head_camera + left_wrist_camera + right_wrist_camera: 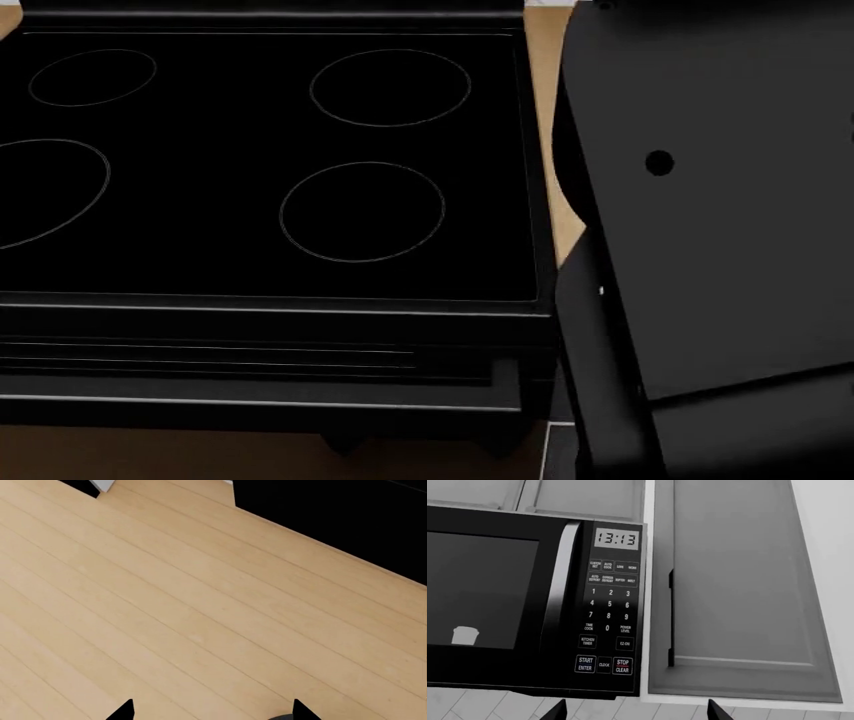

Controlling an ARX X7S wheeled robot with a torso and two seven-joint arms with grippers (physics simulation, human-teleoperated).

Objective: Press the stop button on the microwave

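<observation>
A black microwave (pixel 527 600) fills much of the right wrist view, its display reading 13:13. The stop button (pixel 622 666), marked STOP CLEAR, sits at the lowest row of the keypad, right of the START and CLOCK keys. My right gripper (pixel 635 711) is open, only its two dark fingertips showing, some way off from the panel and roughly in line with the stop button. My left gripper (pixel 213 711) is open over bare wooden floor (pixel 200 610), holding nothing. In the head view a large dark arm section (pixel 707 230) blocks the right side; the microwave is out of that view.
A black stovetop (pixel 267 160) with four ring burners lies below the head camera. A grey cabinet door (pixel 734 585) with a dark handle (pixel 670 620) stands right beside the microwave. White tiles (pixel 627 710) run beneath both.
</observation>
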